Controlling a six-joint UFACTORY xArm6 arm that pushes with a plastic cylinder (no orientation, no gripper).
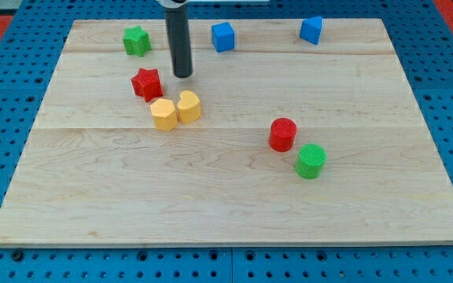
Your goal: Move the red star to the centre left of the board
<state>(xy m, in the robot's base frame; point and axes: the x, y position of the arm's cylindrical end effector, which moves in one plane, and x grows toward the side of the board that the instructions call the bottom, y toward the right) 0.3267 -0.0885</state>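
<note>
The red star lies on the wooden board, left of centre in the upper half. My tip rests on the board just to the star's right and slightly above it, a small gap apart. The rod rises to the view's top edge.
Two yellow blocks, a hexagon and a rounded one, touch each other just below and right of the star. A green star sits at top left. A blue cube and a blue triangular block lie along the top. A red cylinder and green cylinder sit right of centre.
</note>
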